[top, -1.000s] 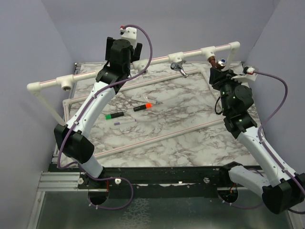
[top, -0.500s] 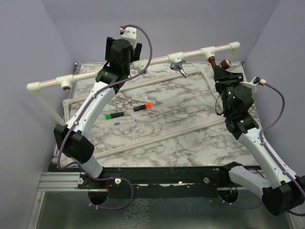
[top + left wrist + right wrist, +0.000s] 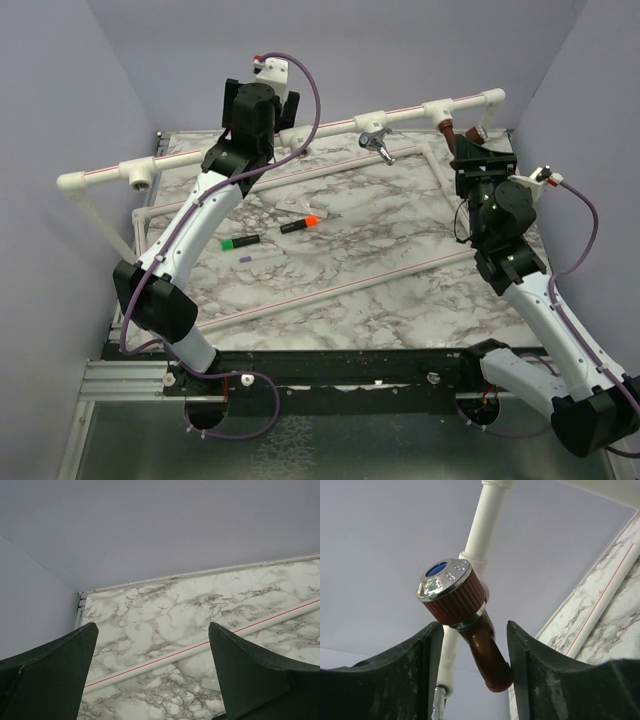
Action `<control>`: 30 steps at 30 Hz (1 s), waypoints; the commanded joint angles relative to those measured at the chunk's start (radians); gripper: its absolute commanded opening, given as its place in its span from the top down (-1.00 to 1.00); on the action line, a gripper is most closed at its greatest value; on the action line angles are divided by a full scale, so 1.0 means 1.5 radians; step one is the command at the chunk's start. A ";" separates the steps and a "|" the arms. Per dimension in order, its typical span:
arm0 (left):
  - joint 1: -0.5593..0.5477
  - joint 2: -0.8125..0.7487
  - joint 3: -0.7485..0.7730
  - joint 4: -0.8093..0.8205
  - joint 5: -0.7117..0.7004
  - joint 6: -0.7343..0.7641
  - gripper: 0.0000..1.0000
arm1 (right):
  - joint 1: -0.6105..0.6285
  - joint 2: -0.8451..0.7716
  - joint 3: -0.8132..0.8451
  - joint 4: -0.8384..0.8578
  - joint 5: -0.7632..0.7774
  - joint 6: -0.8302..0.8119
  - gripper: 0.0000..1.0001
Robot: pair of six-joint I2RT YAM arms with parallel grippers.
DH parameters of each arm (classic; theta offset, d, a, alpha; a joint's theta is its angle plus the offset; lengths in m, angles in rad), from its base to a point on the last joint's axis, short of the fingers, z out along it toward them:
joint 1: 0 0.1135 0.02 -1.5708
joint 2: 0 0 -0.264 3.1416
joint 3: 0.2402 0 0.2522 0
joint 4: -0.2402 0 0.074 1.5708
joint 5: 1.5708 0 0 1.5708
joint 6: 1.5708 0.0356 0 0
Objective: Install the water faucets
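Observation:
The copper-coloured faucet [image 3: 450, 130] hangs at the right tee of the raised white pipe [image 3: 330, 122]. In the right wrist view its ribbed knob with a chrome cap [image 3: 451, 592] is on top and its brown spout [image 3: 487, 655] runs down between my fingers. My right gripper [image 3: 470, 150] [image 3: 475, 630] is open around the spout: the right finger [image 3: 530, 665] touches it and a gap shows on the left side. The chrome faucet [image 3: 375, 140] sits at the middle tee. My left gripper [image 3: 262, 95] [image 3: 152, 627] is open and empty, up by the pipe.
An orange-capped marker [image 3: 300, 224] and a green-capped marker [image 3: 240, 242] lie mid-table. Thin white pipes [image 3: 340, 285] [image 3: 200, 647] lie on the marble top. An open tee [image 3: 140, 180] sits on the left of the raised pipe. Walls close in at the back and sides.
My right wrist has rolled and shifted slightly right and to the front. The copper faucet has turned at its tee, its knob now to the right. The left arm has not moved.

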 commanded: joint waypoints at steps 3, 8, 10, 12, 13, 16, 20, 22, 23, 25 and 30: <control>-0.042 0.045 -0.034 -0.073 0.087 -0.054 -0.86 | 0.032 -0.038 -0.012 0.003 -0.073 0.028 -0.34; -0.042 0.045 -0.034 -0.073 0.087 -0.054 -0.86 | 0.032 -0.051 -0.007 -0.025 -0.078 -0.021 -0.46; -0.042 0.045 -0.034 -0.073 0.087 -0.054 -0.86 | 0.032 -0.059 -0.003 -0.048 -0.071 -0.038 -0.47; -0.042 0.045 -0.034 -0.073 0.087 -0.054 -0.86 | 0.032 -0.070 0.001 -0.076 -0.064 -0.054 -0.47; -0.042 0.045 -0.034 -0.073 0.087 -0.054 -0.86 | 0.032 -0.073 0.004 -0.095 -0.061 -0.062 -0.47; -0.042 0.045 -0.034 -0.073 0.087 -0.054 -0.86 | 0.032 -0.084 0.013 -0.142 -0.049 -0.098 -0.47; -0.042 0.046 -0.034 -0.073 0.087 -0.054 -0.86 | 0.032 -0.106 0.012 -0.181 -0.023 -0.147 -0.47; -0.043 0.046 -0.034 -0.074 0.087 -0.054 -0.86 | 0.032 -0.118 0.008 -0.195 -0.013 -0.173 -0.47; -0.043 0.046 -0.034 -0.073 0.087 -0.054 -0.86 | 0.032 -0.123 0.006 -0.204 -0.009 -0.186 -0.47; -0.043 0.046 -0.034 -0.074 0.088 -0.054 -0.86 | 0.032 -0.130 0.007 -0.216 -0.004 -0.221 -0.46; -0.043 0.046 -0.034 -0.074 0.087 -0.054 -0.86 | 0.032 -0.149 0.010 -0.197 -0.026 -0.380 -0.43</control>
